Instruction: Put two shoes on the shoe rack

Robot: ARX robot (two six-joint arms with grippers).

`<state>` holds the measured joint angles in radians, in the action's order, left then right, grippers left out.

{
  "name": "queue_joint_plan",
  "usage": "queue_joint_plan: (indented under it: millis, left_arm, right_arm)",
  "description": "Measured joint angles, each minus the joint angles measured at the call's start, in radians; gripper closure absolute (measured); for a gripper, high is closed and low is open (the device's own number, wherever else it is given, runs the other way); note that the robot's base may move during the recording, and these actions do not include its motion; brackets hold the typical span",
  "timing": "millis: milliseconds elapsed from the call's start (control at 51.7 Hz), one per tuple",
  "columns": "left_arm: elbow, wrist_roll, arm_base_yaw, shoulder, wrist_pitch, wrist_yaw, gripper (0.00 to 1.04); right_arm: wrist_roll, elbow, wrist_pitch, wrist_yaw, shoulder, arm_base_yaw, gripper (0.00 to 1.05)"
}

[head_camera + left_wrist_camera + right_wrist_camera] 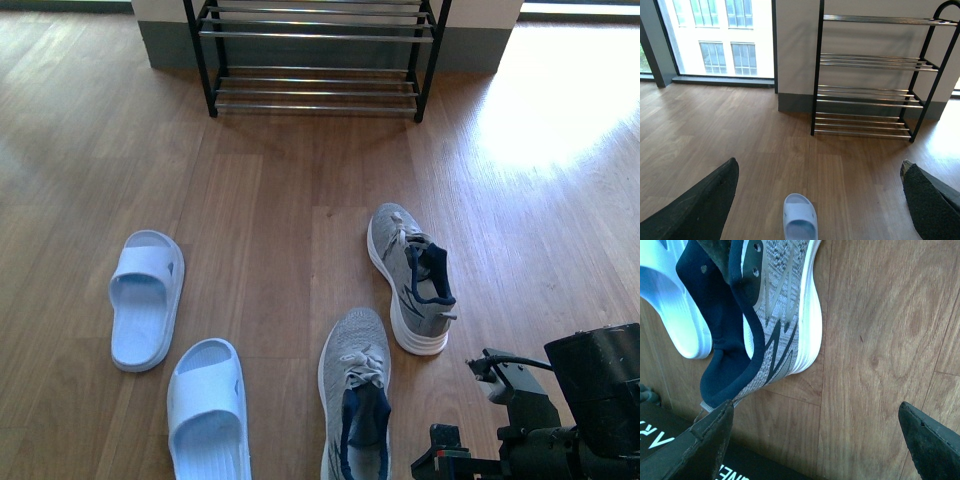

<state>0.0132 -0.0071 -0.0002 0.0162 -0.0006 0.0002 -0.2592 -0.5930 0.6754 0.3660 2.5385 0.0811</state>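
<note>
- The left gripper (pixel 818 169) is held above the floor and aims roughly level at the shoe rack (pixel 867 75). Its jaws are spread wide and empty, with a pale blue slide (pixel 800 221) lying on the floor below them.
- In the front view the far slide (pixel 146 300) lies at 8 o'clock and the near slide (pixel 208 412) at 7.
- The near sneaker (pixel 355 395) lies at 6 o'clock and the far sneaker (pixel 412 282) at 4. All four are on the floor, well apart from the rack at 12.
- The right arm (pixel 560 420) sits low at 5 o'clock. The right gripper (pixel 815 435) points down at the floor, jaws wide and empty, with one finger (pixel 705 440) close by the near sneaker's heel; I cannot tell if they touch.
</note>
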Motion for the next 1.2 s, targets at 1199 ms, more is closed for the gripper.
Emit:
queue_joint_plan:
  millis: [1199]
  left_arm:
    - [0.000, 0.000, 0.000, 0.000, 0.000, 0.000, 0.09]
  right_arm:
    - [0.037, 0.143, 0.329, -0.187, -0.016, 0.060, 0.09]
